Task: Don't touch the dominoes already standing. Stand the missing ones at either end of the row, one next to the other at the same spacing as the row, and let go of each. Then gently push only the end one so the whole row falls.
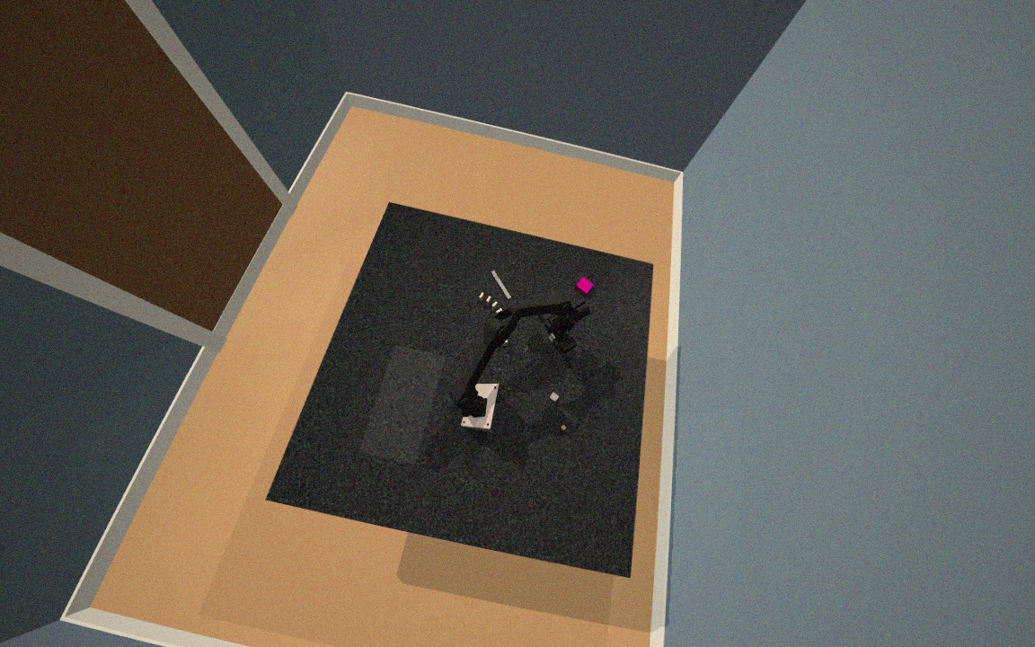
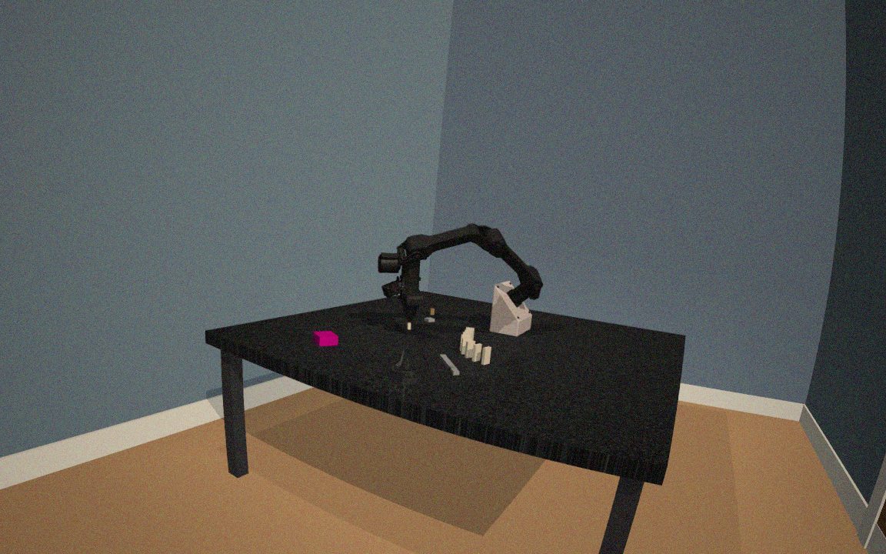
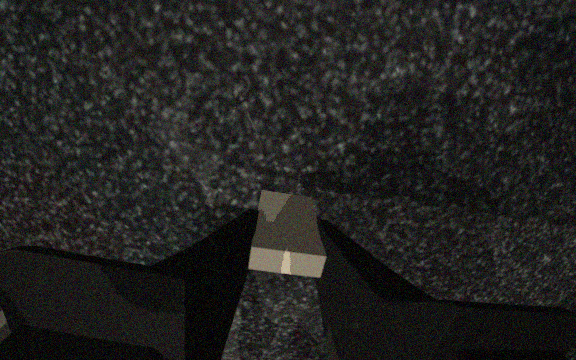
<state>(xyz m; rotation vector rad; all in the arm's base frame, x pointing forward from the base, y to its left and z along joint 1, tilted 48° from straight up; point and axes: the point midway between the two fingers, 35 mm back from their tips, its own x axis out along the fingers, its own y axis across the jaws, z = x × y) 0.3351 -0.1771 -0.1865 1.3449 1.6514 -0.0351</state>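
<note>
My gripper (image 2: 409,320) (image 3: 286,224) is shut on an upright cream domino (image 2: 409,326) (image 3: 287,227), with a fingertip on each side of it, low at the table top. In the exterior view only the domino's lower part shows below the fingers. Several cream dominoes stand in a spaced row; the end one (image 1: 481,295) (image 2: 486,355) is farthest from my gripper. The arm covers part of the row's near end in the top view. Another light domino (image 2: 469,332) shows behind the row. Parts of light dominoes show at the wrist view's lower left edge.
A magenta block (image 1: 585,285) (image 2: 325,338) lies near the table edge. A grey bar (image 1: 501,285) (image 2: 449,364) lies beside the row. A pale grey block (image 1: 554,396) (image 2: 429,319) and a small orange block (image 1: 563,427) (image 2: 432,311) are behind the gripper in the exterior view.
</note>
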